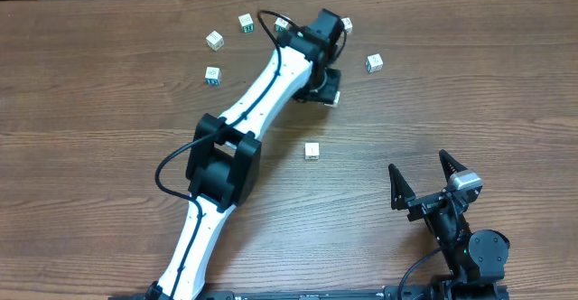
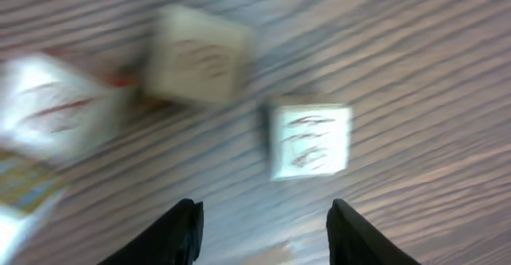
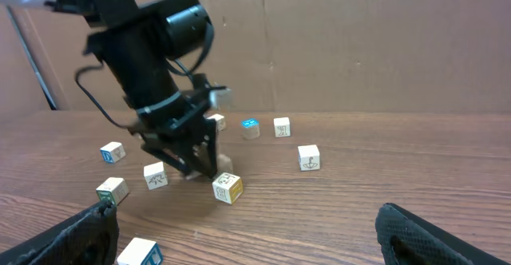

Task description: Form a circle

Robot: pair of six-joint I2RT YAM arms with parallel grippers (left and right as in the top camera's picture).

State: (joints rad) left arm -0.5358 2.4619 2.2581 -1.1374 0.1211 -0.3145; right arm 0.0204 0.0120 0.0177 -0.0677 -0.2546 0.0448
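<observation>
Small pale-wood and teal printed cubes (image 1: 214, 40) sit in a loose, gappy arc at the far middle of the brown wood-grain surface (image 1: 108, 110). One stray cube (image 1: 312, 151) lies nearer the centre. Left gripper (image 2: 263, 217) is low inside the arc, jaws apart, nothing clamped, with a blurred white cube (image 2: 310, 137) just ahead. Right gripper (image 1: 422, 175) is well apart at near right, jaws wide, empty.

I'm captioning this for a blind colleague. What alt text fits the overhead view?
The left arm stretches across a wooden table to its far side, its tip among small printed cubes scattered in a loose arc. One cube lies alone mid-table, and the right gripper sits at the near right, jaws open.
</observation>
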